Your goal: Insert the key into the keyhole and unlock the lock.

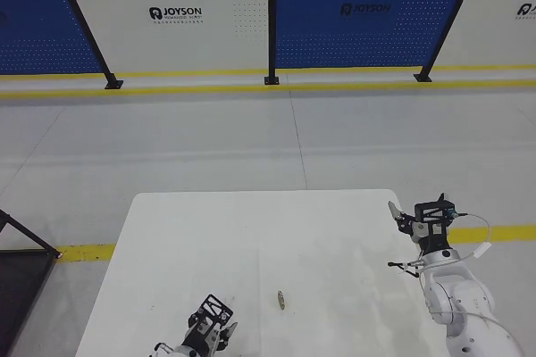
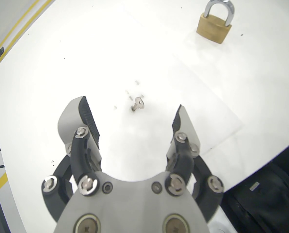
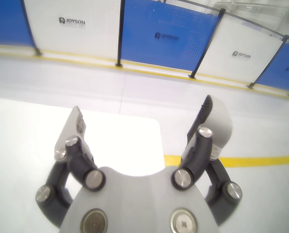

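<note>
Lying loose: small silver metal key [image 2: 138, 104], flat on the white table [image 2: 62, 73], just ahead of the left gripper [image 2: 132, 102] and roughly in line with the gap between its fingers.
Key contact: none; both ribbed pads stand clear of it.
Lock: brass padlock with a steel shackle [image 2: 216, 24], on the table well beyond the key; shackle seated in the body, so it reads as locked. Probably the small oblong object in the lower centre of the top view.
Keyhole: cannot be made out.
Left gripper: fingers spread wide, nothing held; at the lower edge of the top view, left of centre.
Right gripper [image 3: 142, 103]: fingers apart, nothing held; at the right of the top view, mid-height, over the table's right edge, far from both items.
Step in hand: judged the approach to pick up the key; insertion and turning not yet begun.
Next move calls for: lowering the left gripper over the key, closing on its round bow with the blade left free, then probably a steadying hold on the padlock.
</note>
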`<action>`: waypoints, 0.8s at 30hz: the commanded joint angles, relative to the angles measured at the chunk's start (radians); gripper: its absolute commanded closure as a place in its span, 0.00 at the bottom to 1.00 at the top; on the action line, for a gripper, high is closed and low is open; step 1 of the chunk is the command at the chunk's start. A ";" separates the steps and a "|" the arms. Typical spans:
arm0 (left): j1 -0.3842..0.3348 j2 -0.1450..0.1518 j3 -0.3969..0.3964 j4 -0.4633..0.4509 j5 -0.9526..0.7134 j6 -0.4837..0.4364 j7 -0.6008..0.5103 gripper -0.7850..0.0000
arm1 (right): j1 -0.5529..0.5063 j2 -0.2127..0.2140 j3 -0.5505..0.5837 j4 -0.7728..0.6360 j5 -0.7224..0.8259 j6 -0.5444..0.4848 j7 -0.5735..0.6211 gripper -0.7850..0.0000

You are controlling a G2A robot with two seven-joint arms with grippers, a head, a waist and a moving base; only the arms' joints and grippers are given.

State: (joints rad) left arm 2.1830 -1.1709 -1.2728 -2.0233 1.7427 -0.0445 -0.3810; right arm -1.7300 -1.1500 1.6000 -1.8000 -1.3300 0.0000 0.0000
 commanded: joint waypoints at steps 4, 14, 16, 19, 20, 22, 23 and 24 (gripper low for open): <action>-0.047 -0.006 0.028 0.032 -0.007 0.019 -0.064 0.22 | 0.000 0.000 0.000 0.000 0.000 0.000 0.000 0.00; -0.117 -0.015 0.070 0.082 -0.033 0.034 -0.119 0.43 | 0.000 0.000 0.000 0.000 0.000 0.000 0.000 0.00; -0.121 -0.015 0.073 0.084 -0.034 0.034 -0.122 0.50 | 0.000 0.000 0.000 0.000 0.000 0.000 0.000 0.00; -0.127 -0.016 0.076 0.089 -0.034 0.036 -0.128 0.54 | 0.000 0.000 0.000 0.000 0.000 0.000 0.000 0.00; -0.129 -0.016 0.077 0.090 -0.034 0.037 -0.128 0.55 | 0.000 0.000 0.000 0.000 0.000 0.000 0.000 0.00; -0.131 -0.016 0.079 0.092 -0.035 0.038 -0.129 0.62 | 0.000 0.000 0.000 0.000 0.000 0.000 0.000 0.00; -0.132 -0.016 0.080 0.092 -0.034 0.037 -0.129 0.67 | 0.000 0.000 0.000 0.000 0.000 0.000 0.000 0.00; -0.132 -0.016 0.080 0.093 -0.033 0.037 -0.129 0.73 | 0.000 0.000 0.000 0.000 0.000 0.000 0.000 0.00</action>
State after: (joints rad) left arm 2.0516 -1.1870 -1.1931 -1.9311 1.7085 -0.0066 -0.5102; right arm -1.7300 -1.1500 1.6000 -1.8000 -1.3300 0.0000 0.0000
